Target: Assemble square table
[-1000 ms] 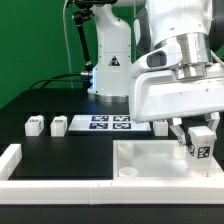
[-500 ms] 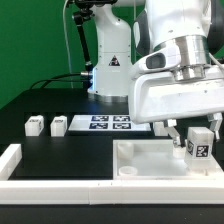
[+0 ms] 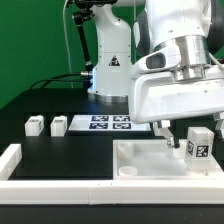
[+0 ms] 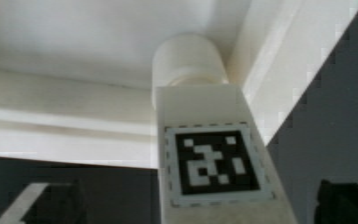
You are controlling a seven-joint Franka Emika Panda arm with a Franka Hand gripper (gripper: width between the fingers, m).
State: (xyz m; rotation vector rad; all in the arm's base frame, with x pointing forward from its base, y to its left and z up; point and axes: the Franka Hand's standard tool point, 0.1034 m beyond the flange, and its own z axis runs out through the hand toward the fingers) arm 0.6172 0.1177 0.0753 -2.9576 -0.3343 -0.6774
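Leg (image 3: 200, 143) stands upright on the tabletop (image 3: 145, 158), tag facing out, inside the open claw (image 3: 190, 140). Fingers (image 3: 166, 137) sit clear of it on both sides. Tabletop lies on the black surface (image 3: 60, 150) at the exterior view's right. Marker board (image 3: 108, 123) sits behind it. Further left, well apart, lie a loose leg (image 3: 58, 125) and a second one (image 3: 34, 125).

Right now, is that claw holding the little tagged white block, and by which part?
Nothing is held. The gripper stands open around the upright leg, its fingers clear of both sides; the leg stands by itself on the tabletop.
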